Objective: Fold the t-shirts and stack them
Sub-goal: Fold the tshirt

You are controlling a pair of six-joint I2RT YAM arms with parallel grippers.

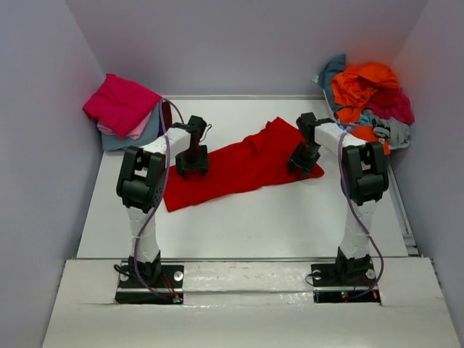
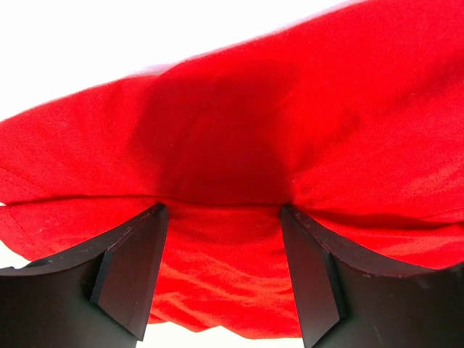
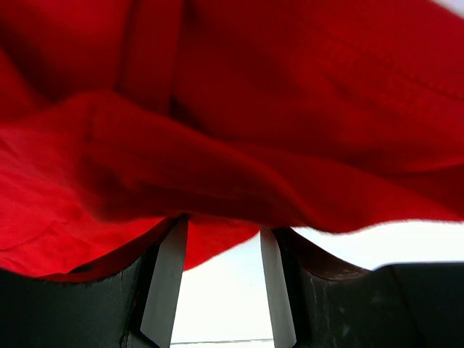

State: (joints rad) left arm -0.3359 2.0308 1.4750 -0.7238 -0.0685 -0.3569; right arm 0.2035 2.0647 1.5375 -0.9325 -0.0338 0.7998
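Note:
A bright red t-shirt [image 1: 239,163] lies spread in a slanted band across the middle of the table. My left gripper [image 1: 192,168] stands on its left part. In the left wrist view the jaws are wide apart, with red cloth [image 2: 232,145] lying creased between and beyond the fingers [image 2: 130,268]. My right gripper [image 1: 303,163] is at the shirt's right end. Its pale fingers [image 3: 168,283] stand apart, their tips under a raised fold of the red shirt [image 3: 239,167]. White table shows in the gap.
A folded stack of magenta, pale pink and grey-blue shirts [image 1: 123,109] sits at the back left corner. A loose heap of orange, teal, maroon and grey shirts [image 1: 370,98] fills the back right corner. Walls close three sides of the table [image 1: 246,225].

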